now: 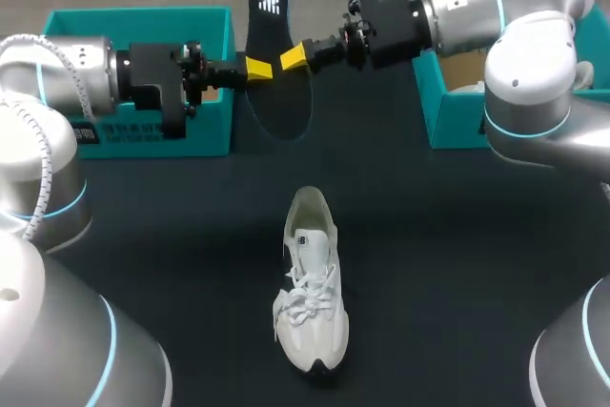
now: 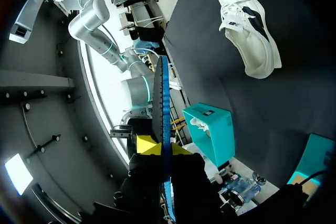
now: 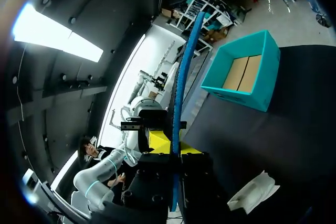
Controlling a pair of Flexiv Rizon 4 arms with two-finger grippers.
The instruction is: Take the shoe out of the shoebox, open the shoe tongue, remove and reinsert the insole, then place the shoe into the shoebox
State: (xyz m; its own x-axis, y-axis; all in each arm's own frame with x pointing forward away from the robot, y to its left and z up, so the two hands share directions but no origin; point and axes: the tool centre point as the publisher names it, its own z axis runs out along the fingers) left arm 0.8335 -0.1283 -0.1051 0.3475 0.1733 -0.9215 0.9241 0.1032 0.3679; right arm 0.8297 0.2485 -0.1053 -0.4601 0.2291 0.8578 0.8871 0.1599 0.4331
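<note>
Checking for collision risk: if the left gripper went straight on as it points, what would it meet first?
Probably the right gripper, facing it across the insole both grip; depth is unclear.

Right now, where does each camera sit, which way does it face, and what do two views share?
Head view: above, behind the robot, looking down on the table; left arm and right arm enter from the sides.
Left wrist view: along left fingers; shoe beyond.
Right wrist view: along right fingers; shoebox beyond.
Shared: both wrist views see the insole edge-on.

Right shoebox looks largely hidden.
</note>
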